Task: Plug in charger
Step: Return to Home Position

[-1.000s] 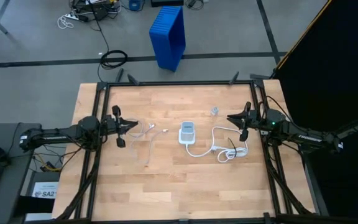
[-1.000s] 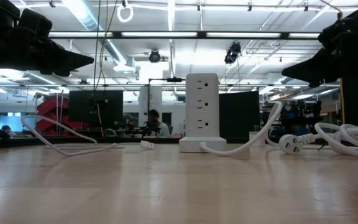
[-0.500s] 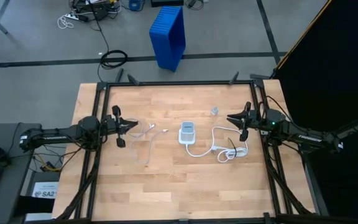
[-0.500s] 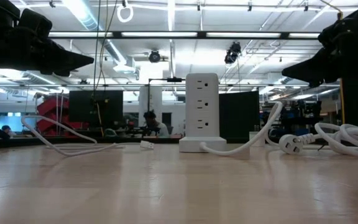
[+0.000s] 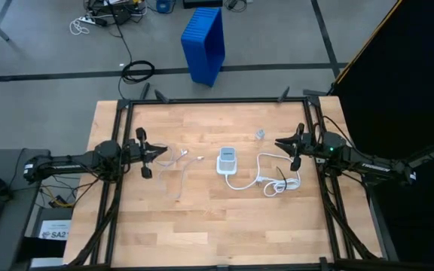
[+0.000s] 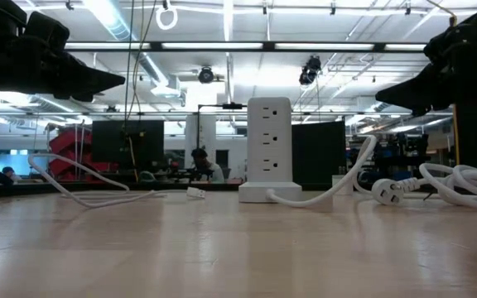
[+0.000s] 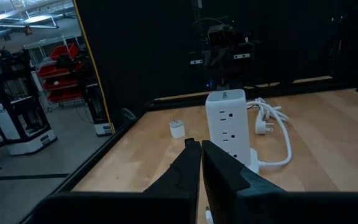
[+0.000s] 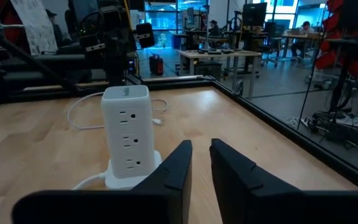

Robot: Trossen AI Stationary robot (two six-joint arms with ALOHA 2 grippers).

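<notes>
The left gripper (image 5: 159, 153) hovers over the left side of the bench (image 5: 202, 226), jaws clenched almost together on nothing; the right gripper (image 5: 279, 142) hovers over the right side, jaws a slit apart and also empty. The charger (image 5: 260, 134), a small white cube, sits unplugged on the bench near the outlet tower (image 5: 227, 160), touched by neither, and a thin white cable (image 5: 181, 161) lies by the left gripper
</notes>
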